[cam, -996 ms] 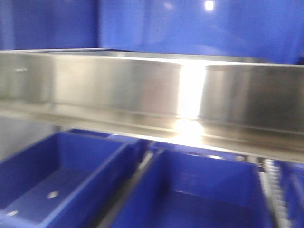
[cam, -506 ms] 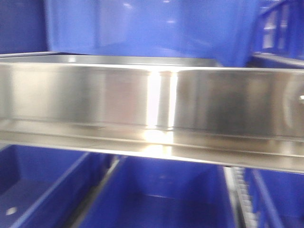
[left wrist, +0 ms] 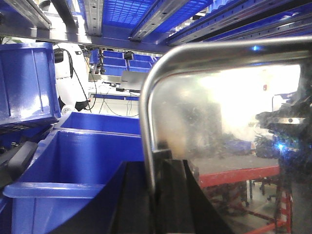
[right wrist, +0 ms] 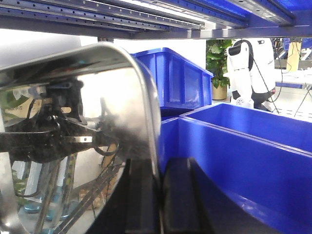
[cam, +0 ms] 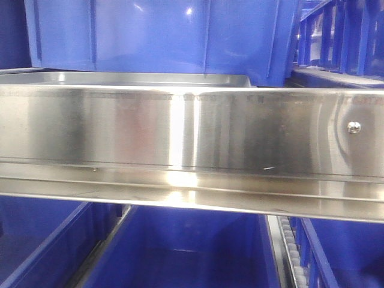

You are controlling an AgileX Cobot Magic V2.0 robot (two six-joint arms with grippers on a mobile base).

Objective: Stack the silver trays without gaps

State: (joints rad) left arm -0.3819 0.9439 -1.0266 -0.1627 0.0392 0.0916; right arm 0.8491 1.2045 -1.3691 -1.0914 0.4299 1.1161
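In the left wrist view my left gripper is shut on the rolled rim of a silver tray, which stands on edge and fills the right of the view. In the right wrist view my right gripper is shut on the rim of a silver tray that fills the left, its shiny bottom mirroring an arm. I cannot tell whether both hold the same tray. In the front view a flat silver rim with a rounded corner lies behind the steel rail. No gripper shows there.
The long steel rail with a screw crosses the front view. A blue bin stands above it and blue bins below. Blue bins sit left of the left gripper and right of the right gripper. Shelf rails run overhead.
The front view has shifted. The rail now sits level and sharp, its screw has come into view, and the lower bins show less.
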